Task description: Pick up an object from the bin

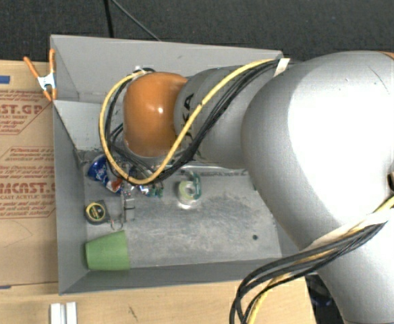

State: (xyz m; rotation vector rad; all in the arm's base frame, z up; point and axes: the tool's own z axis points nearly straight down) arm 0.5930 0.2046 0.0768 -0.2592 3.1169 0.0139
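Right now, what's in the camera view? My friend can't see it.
A silver robot arm with an orange cover reaches into a grey metal bin, its gripper low near the bin's left side. Near it lie a green plastic cup on its side, a small yellow-and-black round thing and a blue crumpled thing.

Pincer (125,206) hovers near green cup (107,252) in bin (204,243).

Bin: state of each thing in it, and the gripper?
green cup: lying on its side, front left corner, untouched.
yellow and black disc: flat on the floor by the left wall.
blue thing: by the left wall, partly under the arm's cables.
clear round thing: on the floor mid-bin, loose.
gripper: down in the bin's left half, between the disc and the clear round thing.
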